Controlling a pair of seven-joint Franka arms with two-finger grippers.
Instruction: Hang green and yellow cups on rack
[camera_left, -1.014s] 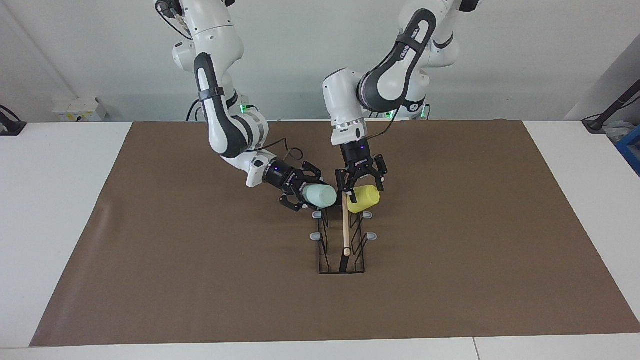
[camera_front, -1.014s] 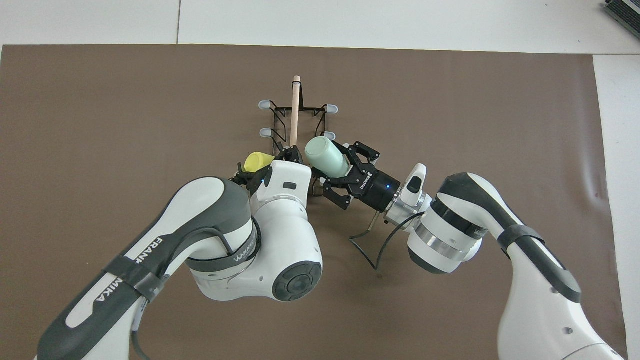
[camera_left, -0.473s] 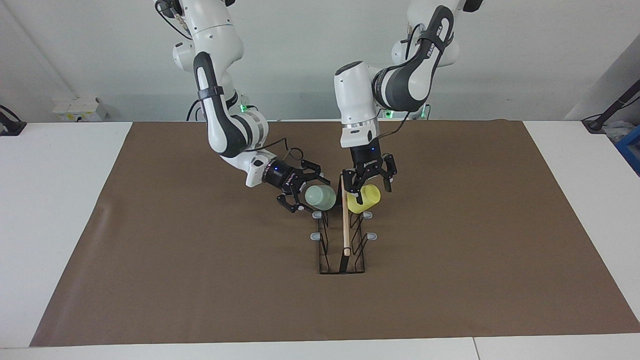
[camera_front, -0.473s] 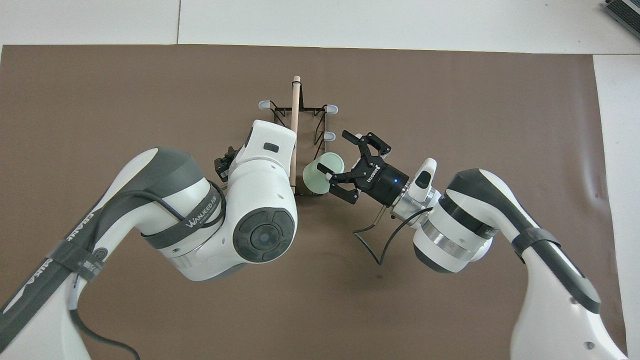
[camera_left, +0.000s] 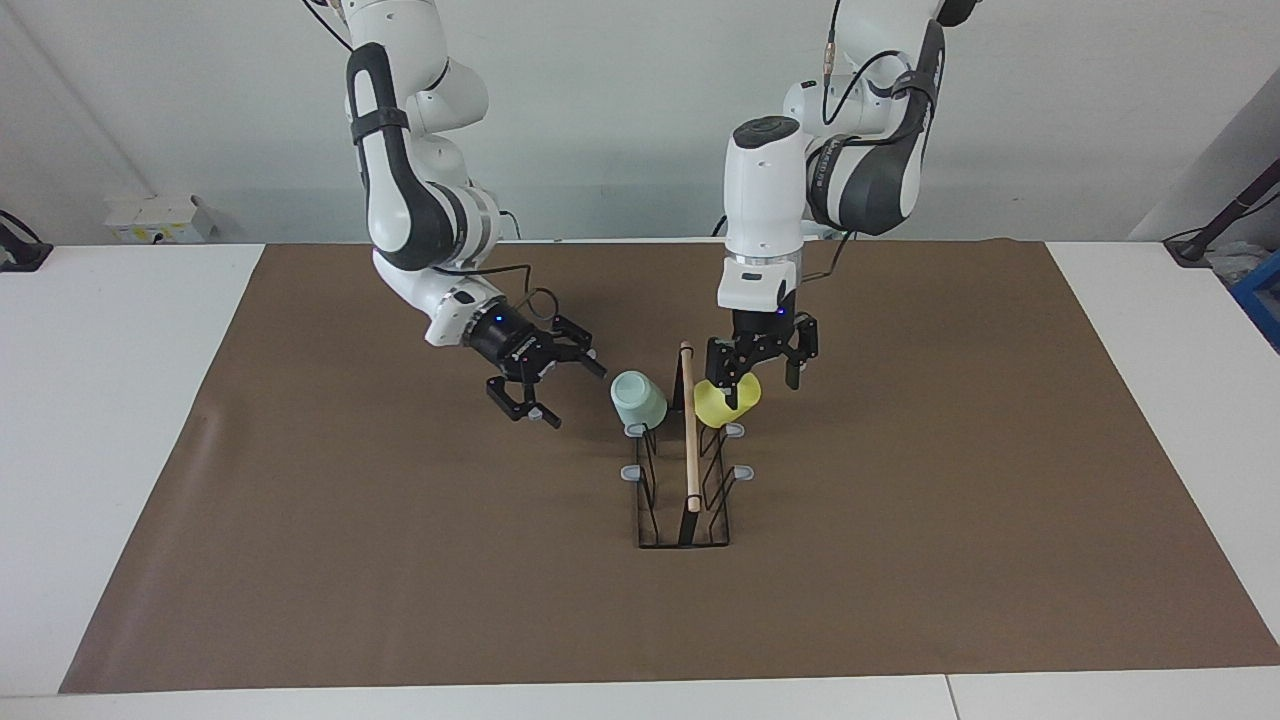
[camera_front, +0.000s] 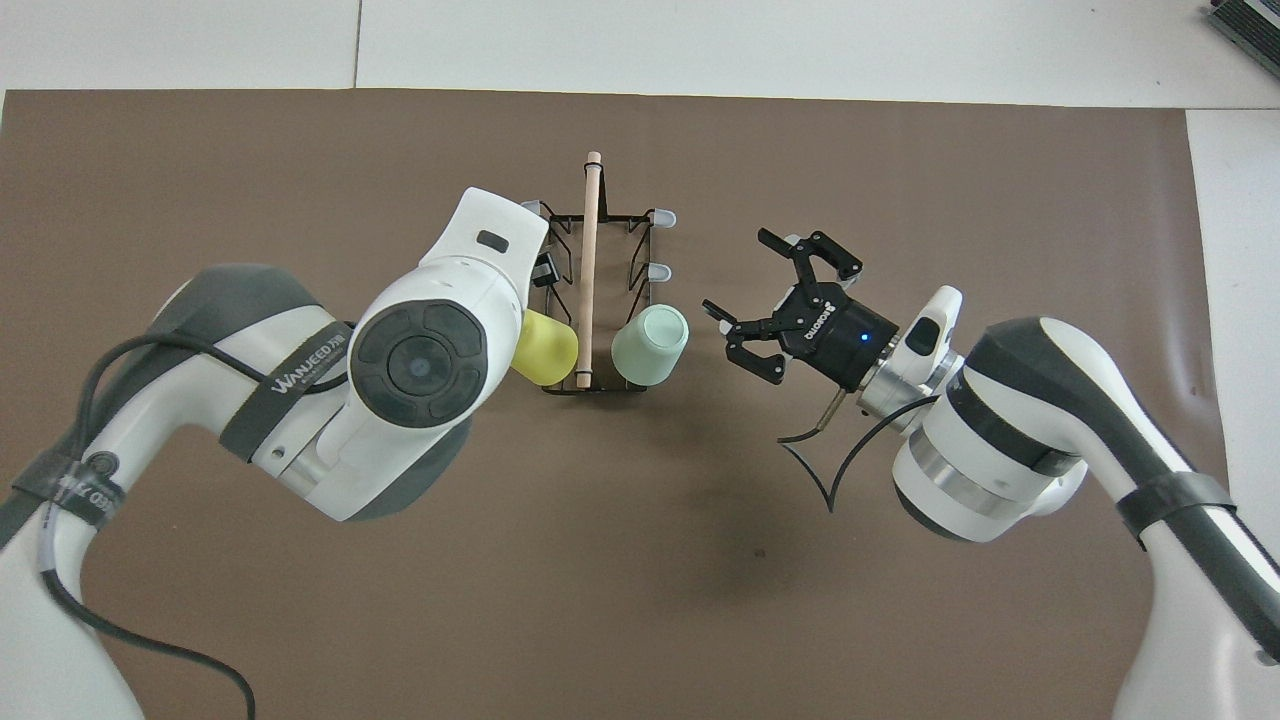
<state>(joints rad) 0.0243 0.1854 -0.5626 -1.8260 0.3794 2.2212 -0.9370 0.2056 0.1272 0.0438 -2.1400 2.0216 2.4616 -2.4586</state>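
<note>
The rack (camera_left: 685, 500) stands mid-table, its wooden rod (camera_front: 590, 250) along the top. The green cup (camera_left: 638, 398) hangs mouth-down on the prong nearest the robots on the side toward the right arm's end; it also shows in the overhead view (camera_front: 652, 345). The yellow cup (camera_left: 727, 400) hangs on the matching prong toward the left arm's end, and shows in the overhead view (camera_front: 547, 348). My right gripper (camera_left: 540, 385) is open and empty, away from the green cup. My left gripper (camera_left: 757, 378) is open just above the yellow cup. In the overhead view the left arm hides it.
A brown mat (camera_left: 400, 560) covers the white table. Grey-tipped free prongs (camera_left: 630, 471) stick out on both sides of the rack. A small white box (camera_left: 160, 215) sits at the table's edge near the right arm's base.
The right gripper let go of the green cup and drew back toward the right arm's end. The left gripper rose off the yellow cup. Both cups stayed on the rack.
</note>
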